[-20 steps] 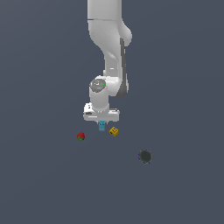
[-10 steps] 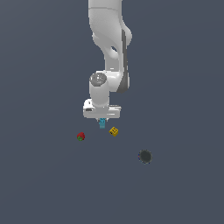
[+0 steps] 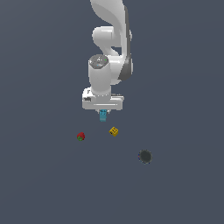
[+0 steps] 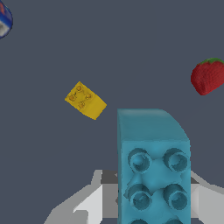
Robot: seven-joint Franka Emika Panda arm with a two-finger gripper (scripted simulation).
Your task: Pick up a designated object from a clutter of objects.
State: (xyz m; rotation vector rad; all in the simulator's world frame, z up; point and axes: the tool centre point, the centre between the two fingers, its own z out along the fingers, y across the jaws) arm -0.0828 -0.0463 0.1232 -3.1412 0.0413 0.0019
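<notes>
Wrist view, nearest thing: the blue brick (image 4: 154, 173) fills the foreground, studs facing the camera, pale tool fingers (image 4: 89, 203) showing on either side of it. So the tool (image 3: 103, 114) is clenched on the brick, which sits between the fingers, not beside or below them. Its long axis runs along the fingers and points away from the wrist, so in the exterior view the brick (image 3: 103, 115) hangs downward out of the tool.

Brick looks clear of the tabletop (image 3: 39, 183): in the exterior view it sits above the other two items with grey showing below it. Judgement: the grasp is made and the lift is under way or nearly done; what is left is mostly straight-up travel.

Farther out, the yellow cube (image 3: 113, 131) lies on the tabletop just below the tool and slightly toward the exterior view's right. It is apart from the brick, not touching. In the wrist view the cube (image 4: 85, 100) is tilted with its dotted face up. The strawberry (image 3: 81, 136) lies toward the exterior view's left, well apart from both; it also shows in the wrist view (image 4: 208, 76).

A dark round blob (image 3: 145, 156) sits farther off to the exterior view's right; I cannot tell what it is. The tabletop has no visible edges, and there is open room all round and above.
</notes>
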